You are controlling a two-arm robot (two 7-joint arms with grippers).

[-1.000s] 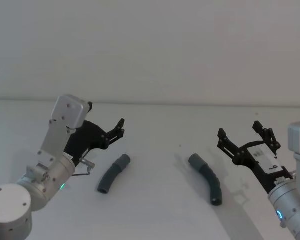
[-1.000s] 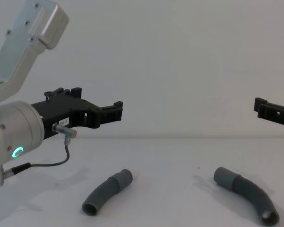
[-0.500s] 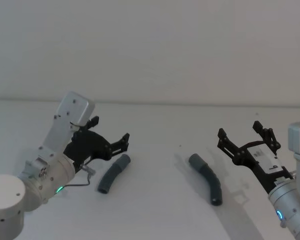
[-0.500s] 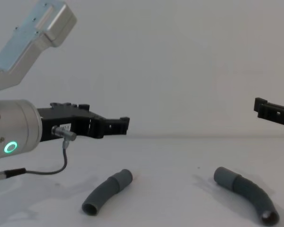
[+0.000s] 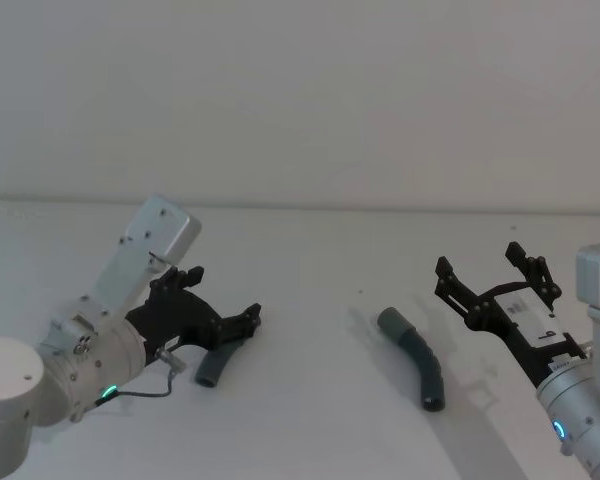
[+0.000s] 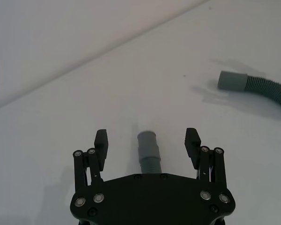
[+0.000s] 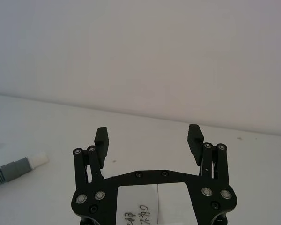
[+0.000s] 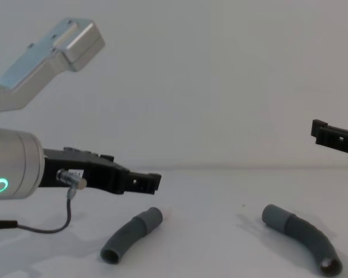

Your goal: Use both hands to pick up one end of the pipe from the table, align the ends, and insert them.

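Two curved dark-grey pipe pieces lie apart on the white table [image 5: 310, 410]. The left piece [image 5: 208, 370] [image 8: 130, 234] is partly covered by my left gripper [image 5: 226, 298] [image 8: 151, 181], which hovers open just above it. In the left wrist view its smooth cuff [image 6: 148, 151] sits between the spread fingers of the left gripper [image 6: 146, 136], untouched. The right piece [image 5: 418, 360] [image 8: 304, 236] [image 6: 257, 86] lies free. My right gripper [image 5: 479, 258] [image 7: 148, 132] [image 8: 319, 130] hangs open in the air beyond it, holding nothing. A grey cuff with a white tip [image 7: 36, 161] shows in the right wrist view.
A plain white wall [image 5: 300, 100] rises behind the table's far edge. Bare table surface lies between the two pieces and in front of them. A thin cable [image 8: 46, 227] loops under the left wrist.
My left gripper has dropped and slid forward over the left piece, now straddling its cuff from above. The right gripper and both pipe pieces have stayed put.
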